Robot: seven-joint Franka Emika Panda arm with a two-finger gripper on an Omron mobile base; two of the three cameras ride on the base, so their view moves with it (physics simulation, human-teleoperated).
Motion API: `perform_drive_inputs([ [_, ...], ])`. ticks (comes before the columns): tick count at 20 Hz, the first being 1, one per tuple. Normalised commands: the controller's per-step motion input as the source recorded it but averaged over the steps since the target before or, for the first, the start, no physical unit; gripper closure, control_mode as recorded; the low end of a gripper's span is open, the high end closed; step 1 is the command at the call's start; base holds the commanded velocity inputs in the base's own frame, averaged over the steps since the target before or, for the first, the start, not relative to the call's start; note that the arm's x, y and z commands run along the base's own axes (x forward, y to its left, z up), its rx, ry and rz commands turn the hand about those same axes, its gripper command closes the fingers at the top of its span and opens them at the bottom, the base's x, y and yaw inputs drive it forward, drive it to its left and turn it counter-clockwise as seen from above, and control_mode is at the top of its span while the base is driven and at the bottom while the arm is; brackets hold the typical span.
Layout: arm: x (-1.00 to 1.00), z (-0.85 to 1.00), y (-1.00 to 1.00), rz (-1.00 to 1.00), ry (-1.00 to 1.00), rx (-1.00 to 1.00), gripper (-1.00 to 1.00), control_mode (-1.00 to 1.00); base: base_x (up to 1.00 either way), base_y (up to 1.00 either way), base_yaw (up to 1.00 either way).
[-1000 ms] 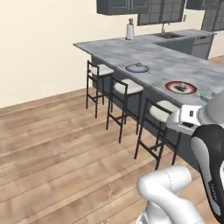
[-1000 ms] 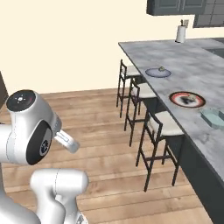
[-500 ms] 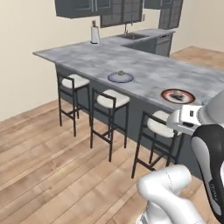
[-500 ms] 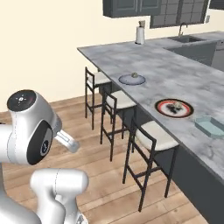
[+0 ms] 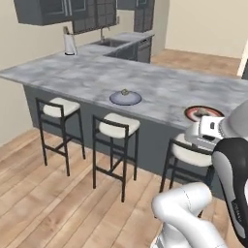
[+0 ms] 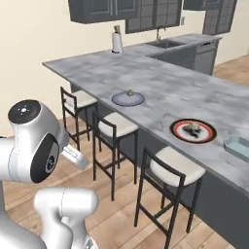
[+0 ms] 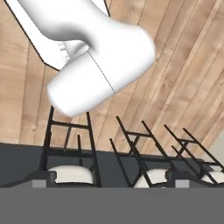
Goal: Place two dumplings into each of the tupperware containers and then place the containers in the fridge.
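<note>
- Step: approach; nothing packed yet, judging by the layout.
- Hand (image 7: 111, 186): released, empty, aimed at stools and floor.
- Dumplings (image 6: 193, 128): on the red-rimmed plate (image 6: 181, 125), table (image 6: 160, 87) edge.
- Tupperware container (image 6: 238, 146): just beside that plate, seen from the right base view.
- Blue-grey plate (image 5: 125, 98): mid-table.
- Next: close in on the dumplings, lift the hand over them.
</note>
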Motion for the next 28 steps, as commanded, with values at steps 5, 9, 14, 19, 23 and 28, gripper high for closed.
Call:
perform_drive_inputs([
  [5, 0.00, 0.00, 0.00, 0.00, 0.00, 0.00, -1.00, 1.00, 0.61, 0.51, -0.49],
  [9, 0.00, 0.00, 0.00, 0.00, 0.00, 0.00, -1.00, 1.00, 0.53, 0.43, -0.50],
  [14, 0.00, 0.00, 0.00, 0.00, 0.00, 0.00, -1.00, 1.00, 0.78, 0.81, -0.44],
  [19, 0.00, 0.00, 0.00, 0.00, 0.00, 0.00, -1.00, 1.00, 0.86, 0.84, -0.31],
  [23, 0.00, 0.00, 0.00, 0.00, 0.00, 0.00, -1.00, 1.00, 0.76, 0.54, -0.32],
  [28, 0.00, 0.00, 0.00, 0.00, 0.00, 0.00, -1.00, 1.00, 0.54, 0.34, -0.44],
])
